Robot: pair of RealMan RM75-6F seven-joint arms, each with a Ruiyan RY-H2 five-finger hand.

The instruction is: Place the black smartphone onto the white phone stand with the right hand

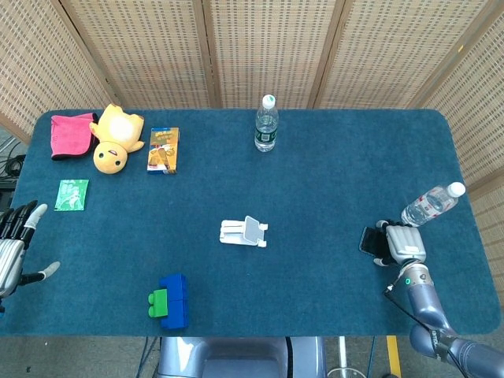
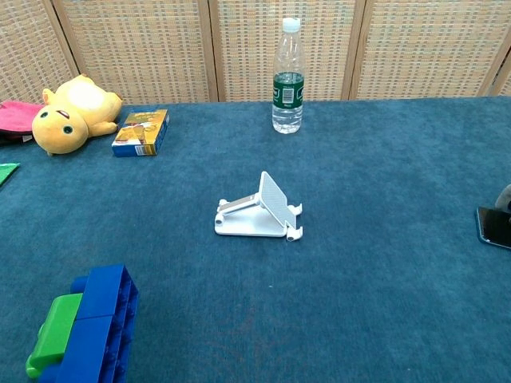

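The phone (image 1: 368, 239) lies flat on the blue table (image 1: 331, 181) near the right edge, and my right hand (image 1: 400, 246) sits over its outer side, fingers draped on it. I cannot tell from either view whether they are clamped on it or only resting, since the chest view shows just the phone's dark corner at the frame edge. If I lift without a real grip, I judge the slab could slide off the cloth or tip out of my fingers, because it is thin and lies flush with the table. A tipped bottle (image 1: 431, 204) lies just beside my hand on the far side; a careless swing could knock it rolling. The stand (image 1: 244, 231) waits well apart at mid-table, its rest tilted up, light enough that a hard landing might push it away. My left hand (image 1: 14, 244) hangs at the left edge, fingers apart, holding nothing.
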